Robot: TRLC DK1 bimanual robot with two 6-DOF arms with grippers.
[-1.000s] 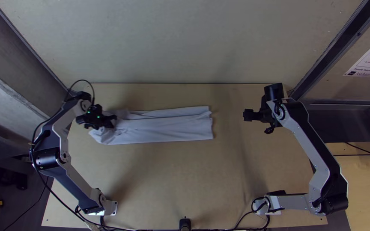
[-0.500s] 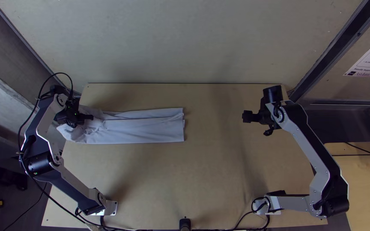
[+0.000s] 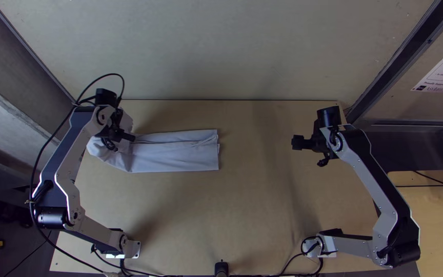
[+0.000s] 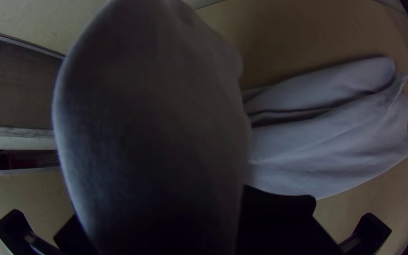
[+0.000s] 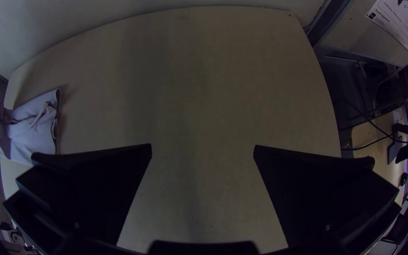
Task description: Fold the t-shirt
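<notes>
The white t-shirt [image 3: 180,154] lies as a long folded strip on the left half of the table, its left end bunched and raised. Over that end is my left gripper [image 3: 124,135], shut on the cloth. In the left wrist view a large fold of the t-shirt [image 4: 152,118] bulges up in front of my left gripper [image 4: 180,222] and hides its fingertips. My right gripper [image 3: 297,142] stands off to the right, apart from the cloth. It is open and empty in the right wrist view [image 5: 202,145], where the t-shirt [image 5: 29,137] lies far off.
The light wooden table [image 3: 242,215] stretches between the arms. A pale wall [image 3: 221,51] rises behind its far edge. Cables [image 3: 52,241] run along the left arm toward the table's near edge.
The left gripper first moved left, pulling the whole t-shirt along, then came back right with the cloth's left end raised. The strip's right end stayed nearly still lately. The right arm shifted only slightly.
</notes>
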